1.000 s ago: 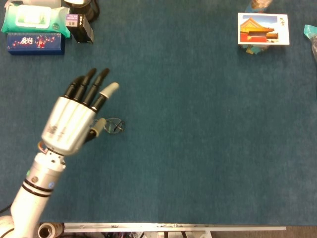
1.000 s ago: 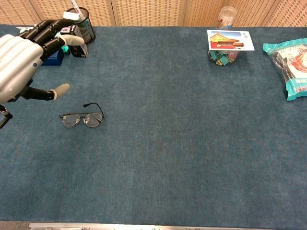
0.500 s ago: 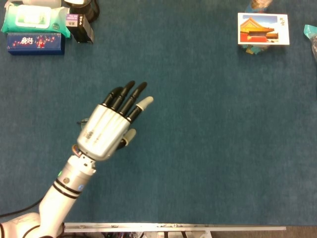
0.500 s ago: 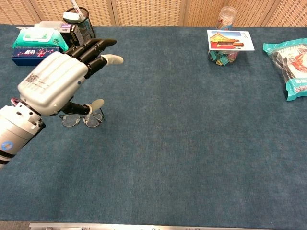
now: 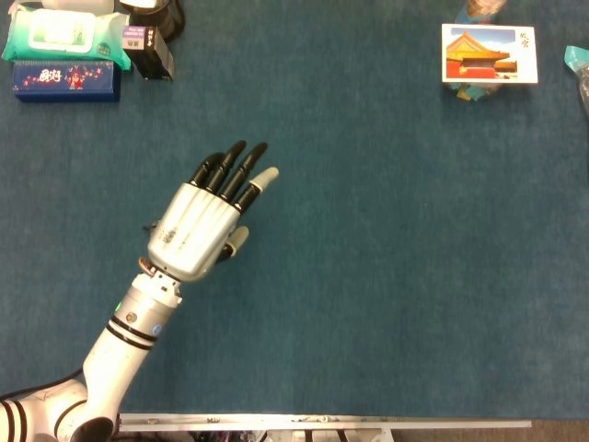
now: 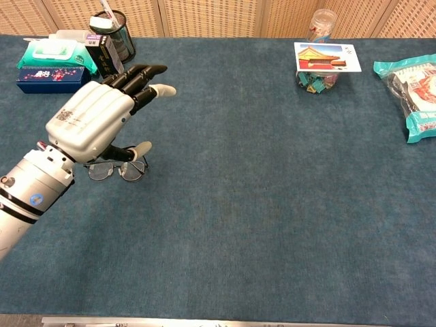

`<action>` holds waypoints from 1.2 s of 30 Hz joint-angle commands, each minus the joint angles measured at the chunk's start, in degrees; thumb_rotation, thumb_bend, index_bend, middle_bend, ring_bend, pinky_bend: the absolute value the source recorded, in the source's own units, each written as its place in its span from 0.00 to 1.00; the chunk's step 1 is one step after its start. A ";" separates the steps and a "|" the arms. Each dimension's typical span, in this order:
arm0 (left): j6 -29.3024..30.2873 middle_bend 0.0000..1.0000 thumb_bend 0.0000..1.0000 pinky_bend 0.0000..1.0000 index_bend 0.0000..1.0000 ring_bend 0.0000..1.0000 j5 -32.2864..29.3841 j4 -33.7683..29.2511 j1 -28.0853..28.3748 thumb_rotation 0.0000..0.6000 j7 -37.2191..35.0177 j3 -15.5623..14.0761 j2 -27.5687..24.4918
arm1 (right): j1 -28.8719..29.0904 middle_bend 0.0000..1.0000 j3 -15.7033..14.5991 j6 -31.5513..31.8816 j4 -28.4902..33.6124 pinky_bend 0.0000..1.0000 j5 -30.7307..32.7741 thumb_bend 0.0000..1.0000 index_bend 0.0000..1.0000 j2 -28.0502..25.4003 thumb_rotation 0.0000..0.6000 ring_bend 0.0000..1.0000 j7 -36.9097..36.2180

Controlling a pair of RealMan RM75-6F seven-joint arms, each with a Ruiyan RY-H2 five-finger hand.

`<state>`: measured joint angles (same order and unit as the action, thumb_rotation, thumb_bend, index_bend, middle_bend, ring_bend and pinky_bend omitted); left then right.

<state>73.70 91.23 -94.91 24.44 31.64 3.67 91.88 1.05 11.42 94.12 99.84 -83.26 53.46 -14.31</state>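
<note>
My left hand (image 5: 202, 221) (image 6: 102, 119) hovers palm down over the blue table, fingers stretched out and apart, holding nothing. A pair of thin-framed glasses (image 6: 114, 170) lies on the cloth directly beneath it. In the chest view the lenses show under the thumb; in the head view the hand hides them almost fully. My right hand appears in neither view.
At the far left stand a wipes pack (image 5: 64, 32) on a blue box (image 5: 66, 80), a small black box (image 5: 149, 51) and a dark cup (image 6: 112, 30). At the far right lie a picture card (image 5: 490, 52) over a jar (image 6: 320, 27) and a teal snack bag (image 6: 412, 95).
My left hand swept right from the table's left side to above the glasses and came down a little. The glasses have not moved.
</note>
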 commanded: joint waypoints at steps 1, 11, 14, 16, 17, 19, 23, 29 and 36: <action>0.35 0.05 0.27 0.17 0.16 0.04 -0.20 0.60 -0.11 1.00 -0.26 0.08 0.00 | 0.07 0.22 -0.05 -0.10 0.01 0.27 -0.06 0.05 0.16 0.09 1.00 0.16 0.20; 2.40 0.05 0.27 0.17 0.16 0.04 -1.89 2.69 -1.56 1.00 -1.33 0.31 -0.30 | 0.19 0.22 -0.15 -0.23 -0.03 0.27 -0.12 0.05 0.16 0.36 1.00 0.16 0.81; 2.61 0.05 0.27 0.17 0.16 0.04 -2.84 3.65 -2.14 1.00 -1.69 0.12 -0.38 | 0.26 0.22 -0.22 -0.39 -0.05 0.27 -0.14 0.05 0.16 0.45 1.00 0.16 1.01; 2.68 0.05 0.27 0.18 0.16 0.04 -3.28 4.22 -2.42 1.00 -1.99 -0.01 -0.36 | 0.29 0.22 -0.27 -0.45 -0.09 0.27 -0.19 0.05 0.16 0.50 1.00 0.16 1.08; 2.71 0.05 0.27 0.18 0.16 0.04 -3.54 4.60 -2.59 1.00 -2.19 -0.11 -0.33 | 0.32 0.22 -0.28 -0.47 -0.12 0.27 -0.22 0.05 0.16 0.54 1.00 0.16 1.15; 2.73 0.05 0.27 0.18 0.16 0.04 -3.87 5.19 -2.80 1.00 -2.51 -0.23 -0.28 | 0.34 0.22 -0.28 -0.48 -0.14 0.27 -0.23 0.05 0.16 0.60 1.00 0.16 1.27; 2.78 0.05 0.27 0.17 0.16 0.04 -4.68 6.33 -3.17 1.00 -3.02 -0.25 -0.08 | 0.36 0.22 -0.32 -0.48 -0.15 0.27 -0.28 0.05 0.16 0.65 1.00 0.16 1.38; 2.58 0.05 0.27 0.17 0.16 0.04 -6.10 7.93 -3.63 1.00 -3.56 -0.19 0.39 | 0.28 0.22 -0.37 -0.34 -0.14 0.27 -0.39 0.05 0.16 0.61 1.00 0.16 1.34; 1.76 0.05 0.27 0.17 0.16 0.04 -7.65 9.82 -3.95 1.00 -3.79 -0.42 1.10 | 0.28 0.22 -0.35 -0.32 -0.18 0.27 -0.35 0.05 0.16 0.60 1.00 0.16 1.29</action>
<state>75.58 83.73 -85.25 20.54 27.87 3.30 92.88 1.33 11.07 93.80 99.65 -83.61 54.06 -13.03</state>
